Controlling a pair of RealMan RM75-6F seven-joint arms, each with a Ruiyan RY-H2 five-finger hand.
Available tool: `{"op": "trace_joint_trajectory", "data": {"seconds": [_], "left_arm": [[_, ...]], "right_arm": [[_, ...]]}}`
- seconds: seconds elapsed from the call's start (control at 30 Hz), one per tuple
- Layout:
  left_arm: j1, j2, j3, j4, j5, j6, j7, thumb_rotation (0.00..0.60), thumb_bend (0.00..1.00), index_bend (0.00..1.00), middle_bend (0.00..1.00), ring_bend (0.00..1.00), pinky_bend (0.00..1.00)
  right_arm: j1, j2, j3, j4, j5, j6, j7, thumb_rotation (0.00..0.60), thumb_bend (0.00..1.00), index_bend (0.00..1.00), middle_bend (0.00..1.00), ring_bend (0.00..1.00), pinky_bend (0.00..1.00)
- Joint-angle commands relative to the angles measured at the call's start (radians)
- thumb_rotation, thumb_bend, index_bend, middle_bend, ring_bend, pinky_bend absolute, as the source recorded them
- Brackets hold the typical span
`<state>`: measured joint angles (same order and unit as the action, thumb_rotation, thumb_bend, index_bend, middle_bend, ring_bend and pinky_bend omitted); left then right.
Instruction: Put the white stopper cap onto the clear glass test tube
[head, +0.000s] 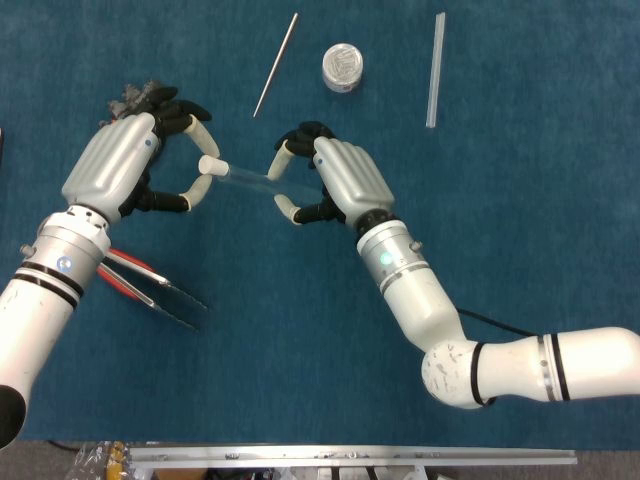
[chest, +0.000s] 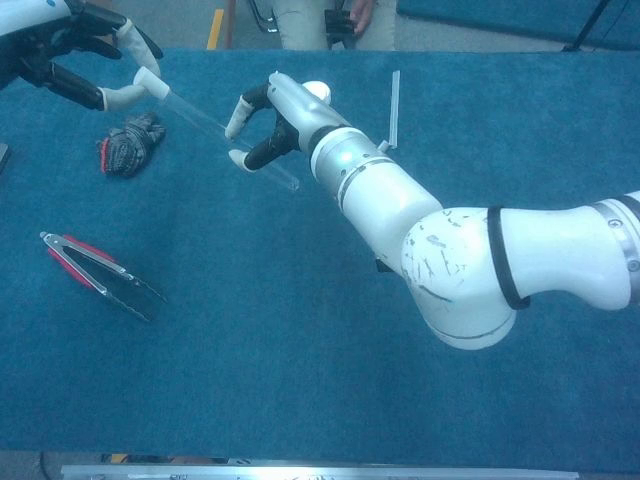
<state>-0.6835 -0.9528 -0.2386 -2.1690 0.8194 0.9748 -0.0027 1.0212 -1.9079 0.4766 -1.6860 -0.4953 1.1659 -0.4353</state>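
Note:
The clear glass test tube (head: 252, 179) (chest: 215, 130) slopes down to the right in the air above the blue table, between my two hands. My right hand (head: 335, 180) (chest: 275, 115) grips its right part between thumb and fingers. The white stopper cap (head: 210, 165) (chest: 152, 84) sits at the tube's left mouth, pinched by my left hand (head: 125, 165) (chest: 75, 50) between thumb and a finger. How deep the cap sits in the mouth cannot be told.
A metal rod (head: 276, 63), a round silver tin (head: 342, 68) and a second clear tube (head: 436, 68) lie at the back. Red-handled tongs (head: 150, 285) (chest: 95, 272) lie front left. A crumpled dark cloth (chest: 130, 142) lies under my left hand.

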Motion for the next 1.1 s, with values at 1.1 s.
{"op": "trace_joint_trajectory", "data": {"seconds": [1.1], "left_arm": [[-0.005, -0.003, 0.004, -0.001, -0.002, -0.005, 0.003, 0.600, 0.40, 0.53, 0.23, 0.05, 0.09]], "right_arm": [[-0.005, 0.001, 0.004, 0.010, 0.015, -0.017, 0.006, 0.600, 0.33, 0.62, 0.30, 0.11, 0.32]]}}
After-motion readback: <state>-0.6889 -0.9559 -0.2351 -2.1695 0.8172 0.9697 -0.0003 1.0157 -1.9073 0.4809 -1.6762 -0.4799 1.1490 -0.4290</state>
